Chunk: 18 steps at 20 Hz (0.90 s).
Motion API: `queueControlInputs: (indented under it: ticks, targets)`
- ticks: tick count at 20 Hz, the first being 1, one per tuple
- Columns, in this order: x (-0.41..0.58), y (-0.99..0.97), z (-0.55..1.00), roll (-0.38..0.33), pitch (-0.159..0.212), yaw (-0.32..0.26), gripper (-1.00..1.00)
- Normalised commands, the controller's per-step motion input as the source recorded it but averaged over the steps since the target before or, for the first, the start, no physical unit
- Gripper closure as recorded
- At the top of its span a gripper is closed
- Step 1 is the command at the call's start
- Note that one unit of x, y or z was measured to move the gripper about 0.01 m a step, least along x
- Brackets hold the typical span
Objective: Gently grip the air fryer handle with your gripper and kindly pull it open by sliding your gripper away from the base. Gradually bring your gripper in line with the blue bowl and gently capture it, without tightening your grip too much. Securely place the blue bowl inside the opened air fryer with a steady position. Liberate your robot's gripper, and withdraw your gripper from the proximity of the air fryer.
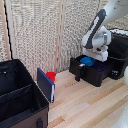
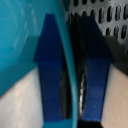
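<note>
The gripper (image 2: 73, 75) pinches the blue bowl (image 2: 20, 45) by its rim—one finger each side, nearly closed—low inside the air fryer (image 1: 97, 70) drawer.

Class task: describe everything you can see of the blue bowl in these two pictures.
The blue bowl is small, round, bright blue and smooth, plastic by its look. It sits low inside the open drawer of the black air fryer, under the gripper. In the wrist view its thin rim runs between the two blue fingers, close to the perforated basket floor.
</note>
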Motion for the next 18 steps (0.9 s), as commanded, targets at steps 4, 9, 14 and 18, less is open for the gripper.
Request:
queueControlInputs:
  ticks: [4, 9, 14, 18]
  targets:
    - [0.138, -0.05, -0.03, 0.005, 0.135, -0.07, -1.0]
    - [0.037, -0.18, 0.39, 0.083, 0.059, -0.006, -1.0]
    - [0.043, -0.09, 0.66, 0.015, 0.099, 0.084, -1.0]
    - [0.057, -0.02, 0.82, 0.028, 0.082, 0.086, -1.0]
